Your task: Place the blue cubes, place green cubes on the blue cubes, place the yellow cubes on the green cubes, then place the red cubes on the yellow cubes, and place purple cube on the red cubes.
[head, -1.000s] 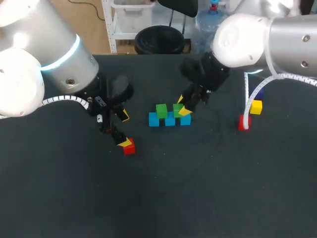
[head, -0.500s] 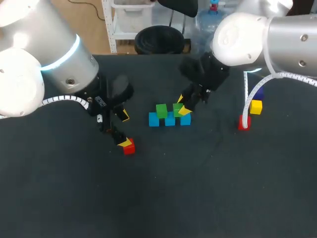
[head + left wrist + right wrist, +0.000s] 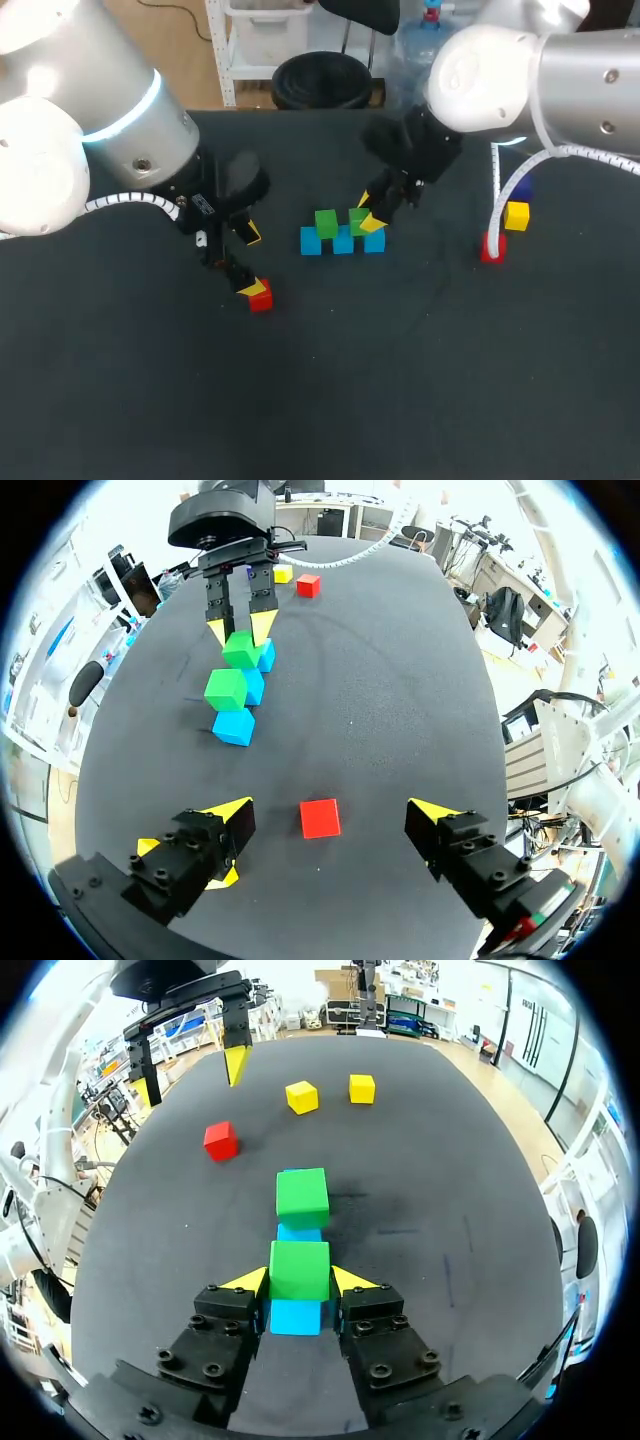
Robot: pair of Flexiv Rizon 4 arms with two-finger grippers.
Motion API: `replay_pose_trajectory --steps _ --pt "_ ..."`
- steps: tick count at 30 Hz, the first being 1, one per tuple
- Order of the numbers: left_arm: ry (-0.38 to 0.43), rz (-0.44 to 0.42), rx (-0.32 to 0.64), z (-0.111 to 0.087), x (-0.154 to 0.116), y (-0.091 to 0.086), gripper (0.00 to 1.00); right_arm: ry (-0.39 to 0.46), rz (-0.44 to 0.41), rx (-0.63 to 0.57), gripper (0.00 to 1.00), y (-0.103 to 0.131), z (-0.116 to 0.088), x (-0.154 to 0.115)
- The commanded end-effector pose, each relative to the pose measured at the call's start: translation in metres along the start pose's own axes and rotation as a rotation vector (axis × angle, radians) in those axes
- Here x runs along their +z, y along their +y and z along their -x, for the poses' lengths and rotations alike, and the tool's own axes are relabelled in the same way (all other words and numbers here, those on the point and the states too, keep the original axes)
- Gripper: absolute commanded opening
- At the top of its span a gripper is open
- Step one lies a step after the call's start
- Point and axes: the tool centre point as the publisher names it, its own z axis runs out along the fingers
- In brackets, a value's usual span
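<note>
Three blue cubes (image 3: 343, 242) lie in a row mid-table. One green cube (image 3: 326, 222) rests on top of them. My right gripper (image 3: 369, 218) is shut on a second green cube (image 3: 299, 1260), held over the gap between the middle and right blue cubes. My left gripper (image 3: 331, 812) hangs open over a red cube (image 3: 320, 818), which lies on the table between its fingers, untouched. Another red cube (image 3: 492, 247) and a yellow cube (image 3: 516, 215) sit at the right. Two yellow cubes (image 3: 301, 1096) lie beyond the row, beside my left arm.
A dark cube (image 3: 520, 187) shows partly behind the right arm's white cable at the right. The black table (image 3: 400, 380) stretches bare toward the front.
</note>
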Motion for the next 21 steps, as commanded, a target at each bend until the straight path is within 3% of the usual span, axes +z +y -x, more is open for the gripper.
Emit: replay_pose_trajectory --steps 1,13,15,21 --pt "-0.004 -0.003 0.003 -0.0013 -0.0005 0.0008 1.0 -0.002 0.005 0.001 0.0 -0.0015 0.0001 0.0005" --pt "-0.004 -0.003 0.003 -0.0013 -0.0005 0.0008 1.0 -0.002 0.009 0.011 0.0 -0.0022 -0.0004 0.0016" --pt "-0.004 -0.003 0.003 -0.0013 -0.0005 0.0008 1.0 -0.002 0.01 0.012 0.11 -0.0022 -0.0005 0.0016" --pt "-0.004 -0.003 0.003 -0.0013 -0.0005 0.0008 1.0 -0.002 0.01 0.014 0.1 -0.0024 -0.0005 0.0017"
